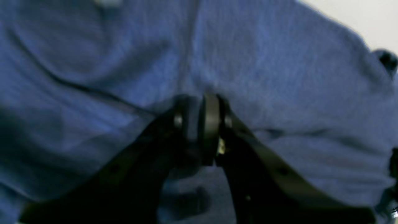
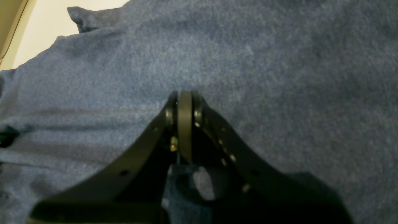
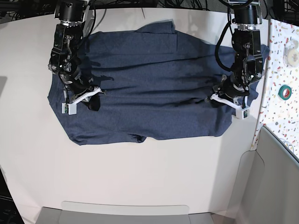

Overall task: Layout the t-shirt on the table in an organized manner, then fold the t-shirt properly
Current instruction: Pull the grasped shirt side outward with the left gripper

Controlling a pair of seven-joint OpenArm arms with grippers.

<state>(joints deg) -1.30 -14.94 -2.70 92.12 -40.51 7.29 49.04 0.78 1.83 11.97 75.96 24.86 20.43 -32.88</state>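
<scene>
The dark navy t-shirt (image 3: 154, 93) lies spread out on the white table (image 3: 140, 177), plain side up, with long creases running across it between the two arms. My left gripper (image 3: 210, 99) moves above its right part near the edge. In the left wrist view, my left gripper (image 1: 199, 99) has its pads a narrow way apart with a pinch of the t-shirt (image 1: 264, 77) between them. My right gripper (image 3: 99, 91) hovers over the left part. In the right wrist view, my right gripper (image 2: 184, 93) is shut, its tips above the t-shirt (image 2: 264, 77).
A speckled strip runs along the table's right side and carries a green tape roll (image 3: 285, 91) and a white roll (image 3: 290, 44). A grey panel (image 3: 275, 177) stands at the lower right. Cables hang at the back behind both arms.
</scene>
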